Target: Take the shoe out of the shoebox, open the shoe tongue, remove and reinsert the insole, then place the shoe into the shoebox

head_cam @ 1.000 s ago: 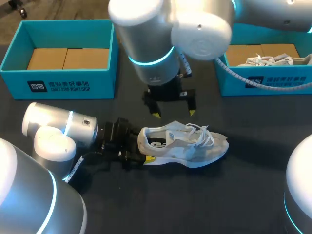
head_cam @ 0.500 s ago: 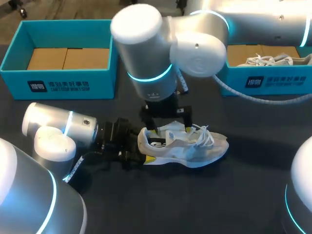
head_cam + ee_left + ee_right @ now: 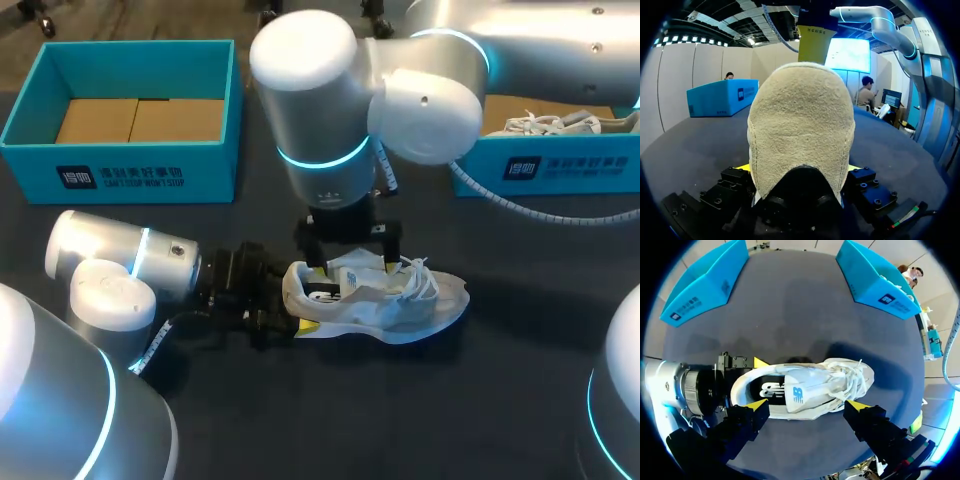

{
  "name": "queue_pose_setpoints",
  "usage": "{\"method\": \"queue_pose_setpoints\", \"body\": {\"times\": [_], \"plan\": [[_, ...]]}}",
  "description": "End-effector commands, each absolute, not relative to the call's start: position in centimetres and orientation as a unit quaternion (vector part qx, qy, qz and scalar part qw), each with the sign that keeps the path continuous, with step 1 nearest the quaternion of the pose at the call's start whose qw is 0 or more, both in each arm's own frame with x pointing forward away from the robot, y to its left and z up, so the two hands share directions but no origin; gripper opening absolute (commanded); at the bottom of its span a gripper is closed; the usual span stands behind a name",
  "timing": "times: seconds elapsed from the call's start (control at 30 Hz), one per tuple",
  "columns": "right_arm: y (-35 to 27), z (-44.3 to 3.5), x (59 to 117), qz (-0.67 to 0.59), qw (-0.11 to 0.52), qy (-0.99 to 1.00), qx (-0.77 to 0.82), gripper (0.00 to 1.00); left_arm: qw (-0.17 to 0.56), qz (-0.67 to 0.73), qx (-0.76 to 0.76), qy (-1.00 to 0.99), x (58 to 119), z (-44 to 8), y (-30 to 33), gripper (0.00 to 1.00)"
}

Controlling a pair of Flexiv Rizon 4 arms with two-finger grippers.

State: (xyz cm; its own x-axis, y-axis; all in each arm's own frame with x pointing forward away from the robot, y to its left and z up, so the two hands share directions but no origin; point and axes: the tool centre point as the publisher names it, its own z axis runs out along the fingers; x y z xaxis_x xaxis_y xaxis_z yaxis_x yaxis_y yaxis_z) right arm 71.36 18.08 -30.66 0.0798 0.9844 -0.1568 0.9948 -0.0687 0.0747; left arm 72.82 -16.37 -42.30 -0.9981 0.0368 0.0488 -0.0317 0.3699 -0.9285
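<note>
Shoe [image 3: 380, 295], white: out of the box, sole-down on the dark table [image 3: 500, 400], about mid-table, toe to the right, heel to the left. Left gripper [image 3: 292, 308]: lying low along the table, clamped on the heel from its near and far sides. Right gripper [image 3: 350, 258]: fingers spread apart, holding nothing, poised just above the opening and laces, one tip toward the heel, the other toward the laces. Tongue [image 3: 801, 394]: lying over the opening, laces loose; whether pulled open or not, impossible to tell. Insole [image 3: 771, 389]: dark, visible inside at the heel end, seemingly seated in place. Left shoebox [image 3: 120, 172]: far left, no shoe inside, only a brown floor. Right shoebox [image 3: 545, 165]: far right, with a second shoe [image 3: 560, 124] in it. Progress, as judged: taking-out step done; tongue step probably in hand; insole removal and reinsertion, then return to a shoebox, left to do.
</note>
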Motion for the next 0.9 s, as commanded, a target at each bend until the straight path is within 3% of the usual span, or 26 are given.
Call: {"method": "queue_pose_setpoints", "body": {"times": [0.03,0.9], "plan": [[18.8,-31.5,71.4,-0.025,0.102,0.674,0.731,1.00,0.031,0.560,-0.001,-0.828,72.8,-42.3,-16.3,0.00],[20.6,-34.6,71.4,-0.083,0.185,0.651,0.731,1.00,0.031,0.560,-0.001,-0.828,72.8,-42.3,-16.3,0.00]]}}
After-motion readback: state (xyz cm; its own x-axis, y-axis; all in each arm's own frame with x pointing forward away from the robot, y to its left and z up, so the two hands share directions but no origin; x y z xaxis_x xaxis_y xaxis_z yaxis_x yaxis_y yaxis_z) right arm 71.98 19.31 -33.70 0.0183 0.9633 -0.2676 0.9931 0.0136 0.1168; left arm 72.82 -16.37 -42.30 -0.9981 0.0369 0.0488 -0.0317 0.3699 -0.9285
